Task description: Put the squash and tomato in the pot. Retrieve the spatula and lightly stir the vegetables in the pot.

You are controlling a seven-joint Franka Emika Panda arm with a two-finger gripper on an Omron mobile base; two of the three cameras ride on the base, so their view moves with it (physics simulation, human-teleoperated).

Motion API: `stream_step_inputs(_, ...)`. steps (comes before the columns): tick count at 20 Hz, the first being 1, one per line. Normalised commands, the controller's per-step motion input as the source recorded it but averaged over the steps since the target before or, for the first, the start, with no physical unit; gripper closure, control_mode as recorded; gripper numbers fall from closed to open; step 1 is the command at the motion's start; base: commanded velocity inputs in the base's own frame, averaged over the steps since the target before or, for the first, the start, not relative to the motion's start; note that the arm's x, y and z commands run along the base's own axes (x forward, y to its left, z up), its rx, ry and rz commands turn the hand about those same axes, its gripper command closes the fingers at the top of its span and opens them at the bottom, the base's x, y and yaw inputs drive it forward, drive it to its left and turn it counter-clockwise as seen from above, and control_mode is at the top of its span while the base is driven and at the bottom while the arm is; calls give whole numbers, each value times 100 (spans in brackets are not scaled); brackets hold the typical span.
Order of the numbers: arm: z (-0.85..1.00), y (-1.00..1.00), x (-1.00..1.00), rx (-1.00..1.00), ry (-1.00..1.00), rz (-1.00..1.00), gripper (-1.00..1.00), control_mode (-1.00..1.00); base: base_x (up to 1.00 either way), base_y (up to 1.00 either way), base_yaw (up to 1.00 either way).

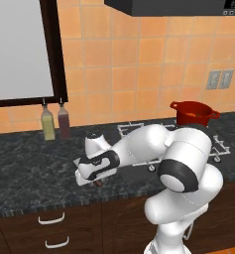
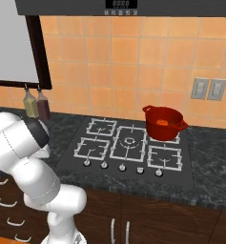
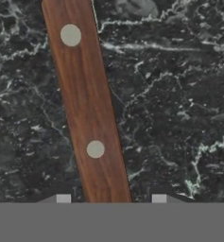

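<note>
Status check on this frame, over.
Gripper low over counter, straddling spatula handle. Grip unconfirmed. Pot on rear burner, orange squash inside. Nothing blocking.

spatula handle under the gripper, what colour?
Reddish-brown wooden spatula handle with two pale grey round rivets, lying on dark marbled stone counter. Best in the hand view.

The spatula (image 3: 87, 118) handle runs off the hand view's top and bottom edges, so its blade is cut out. From the left base view the arm's wrist hides nearly all of it. The squash (image 2: 162, 122) in the pot (image 2: 164, 125) is too small to make out well.
</note>
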Motion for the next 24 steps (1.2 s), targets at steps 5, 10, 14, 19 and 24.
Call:
stream_step_inputs(5, -8, 0, 0, 0, 0, 0, 100, -100, 0, 0, 0)
stream_step_inputs(10, -6, 0, 0, 0, 0, 0, 100, -100, 0, 0, 0)
stream_step_inputs(14, 39, -9, -14, 14, -7, 18, 100, -100, 0, 0, 0)
stream_step_inputs(19, 88, -15, -1, -1, 6, 5, 100, -100, 0, 0, 0)
stream_step_inputs(24, 46, -21, 0, 0, 10, 0, 100, -100, 0, 0, 0)
